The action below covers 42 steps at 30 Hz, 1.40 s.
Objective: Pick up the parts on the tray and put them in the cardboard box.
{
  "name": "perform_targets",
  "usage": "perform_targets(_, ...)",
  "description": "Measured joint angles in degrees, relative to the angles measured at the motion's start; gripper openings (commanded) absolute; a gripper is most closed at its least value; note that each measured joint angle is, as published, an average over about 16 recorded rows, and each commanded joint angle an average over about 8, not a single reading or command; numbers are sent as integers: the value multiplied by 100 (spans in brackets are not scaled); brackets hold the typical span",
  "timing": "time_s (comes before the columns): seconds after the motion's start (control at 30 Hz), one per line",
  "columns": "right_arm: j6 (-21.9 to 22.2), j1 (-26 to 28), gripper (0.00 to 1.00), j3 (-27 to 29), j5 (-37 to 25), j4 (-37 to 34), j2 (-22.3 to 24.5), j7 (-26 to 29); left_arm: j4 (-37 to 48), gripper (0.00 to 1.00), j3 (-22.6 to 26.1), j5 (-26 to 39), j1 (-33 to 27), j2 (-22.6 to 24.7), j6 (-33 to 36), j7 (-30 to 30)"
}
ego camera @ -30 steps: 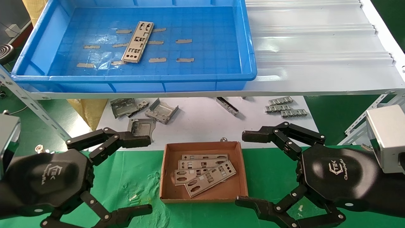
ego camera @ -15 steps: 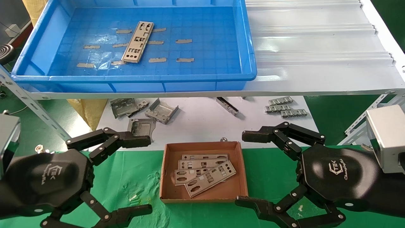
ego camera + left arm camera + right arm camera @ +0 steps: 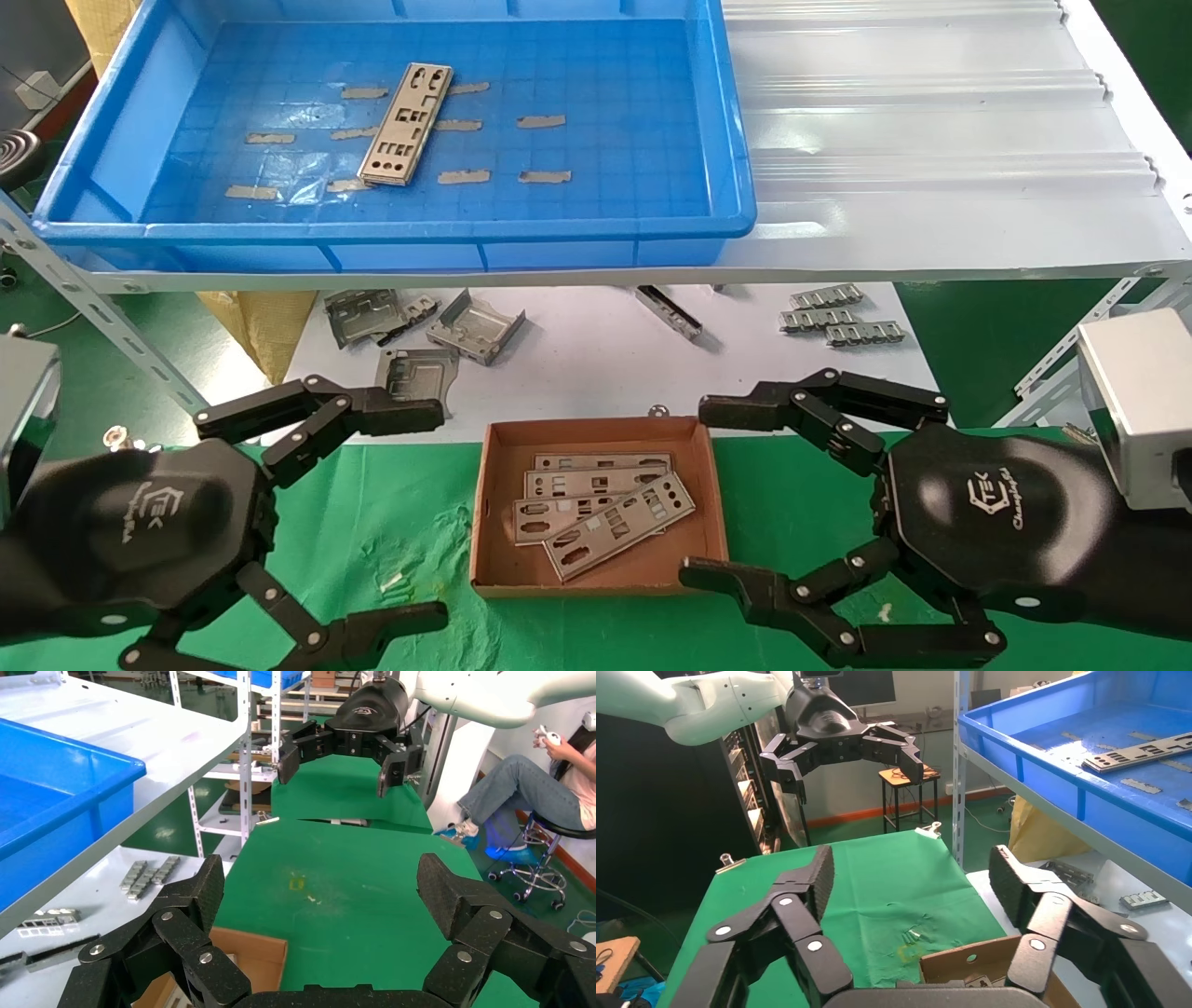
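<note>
Both pincers hanging spread, empty, flanking cardboard box (image 3: 596,503). Right pincer (image 3: 708,494) needing reach over tray (image 3: 736,140) wall, pinching lone part (image 3: 405,124) flat by long edges.

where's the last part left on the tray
In the head view, one part lies flat on the tray floor, left of centre, among tape scraps, far from both open hands.

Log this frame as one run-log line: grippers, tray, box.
left gripper: open, empty, left of box | right gripper: open, empty, right of box | bright-blue plastic tray: one flat silver-grey metal strip | small brown cardboard box: several strips
</note>
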Motion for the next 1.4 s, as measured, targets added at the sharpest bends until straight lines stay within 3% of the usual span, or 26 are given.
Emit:
perform_targets(1.1, 0, 0, 0, 0, 0, 0, 0, 0, 2, 100, 0, 28, -27, -5, -14, 3)
perform_targets(1.4, 0, 0, 0, 0, 0, 0, 0, 0, 407, 100, 126, 416, -734, 203, -154, -121)
